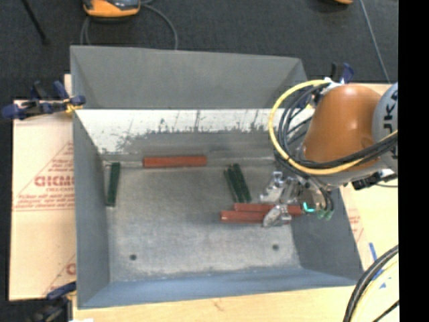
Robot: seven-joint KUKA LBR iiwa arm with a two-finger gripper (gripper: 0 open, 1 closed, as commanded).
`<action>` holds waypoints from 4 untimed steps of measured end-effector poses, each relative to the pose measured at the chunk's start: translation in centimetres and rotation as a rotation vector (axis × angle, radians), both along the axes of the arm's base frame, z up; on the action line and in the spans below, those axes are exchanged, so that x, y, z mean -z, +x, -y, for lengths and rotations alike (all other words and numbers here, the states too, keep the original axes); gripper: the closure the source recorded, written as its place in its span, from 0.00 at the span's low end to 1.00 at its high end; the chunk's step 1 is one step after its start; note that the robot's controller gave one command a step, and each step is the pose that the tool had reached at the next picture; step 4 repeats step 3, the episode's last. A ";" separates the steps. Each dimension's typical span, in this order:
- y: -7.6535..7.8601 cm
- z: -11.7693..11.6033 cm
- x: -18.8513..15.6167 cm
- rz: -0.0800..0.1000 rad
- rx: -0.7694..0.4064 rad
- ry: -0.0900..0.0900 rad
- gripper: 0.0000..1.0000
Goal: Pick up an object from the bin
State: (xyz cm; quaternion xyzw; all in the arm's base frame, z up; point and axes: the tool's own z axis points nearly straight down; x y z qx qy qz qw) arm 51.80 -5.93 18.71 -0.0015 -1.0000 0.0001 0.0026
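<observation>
- Down near the floor of the bin (pixel 167 253), the gripper (pixel 273 208) sits over the right part of a long red-brown bar (pixel 244 214).
- Its 2 fingers (pixel 275 192) stand a little apart, 1 on each side of the bar. Whether they squeeze it yet is hard to tell.
- The step in hand looks like the grab itself. Next, the fingers need to close tight, and then the arm must lift straight up.
- The bar lies flat, and its long side runs left to right. Most of it sticks out to the left of the fingers, so it may tip when lifted.
- Just left of the fingers and a bit farther back lie 2 tilted dark green bars (pixel 236 183), close to the red-brown bar.
- Well to the left of the fingers lie 2 more things: a second red bar (pixel 174 161) and a third green bar (pixel 112 183).
</observation>
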 end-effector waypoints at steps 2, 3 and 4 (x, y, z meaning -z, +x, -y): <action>0.2 0.0 -0.4 0.008 -0.005 -0.001 1.00; 0.1 -0.1 -3.2 0.007 0.000 0.000 1.00; 0.1 -0.1 -3.2 0.007 0.000 0.000 1.00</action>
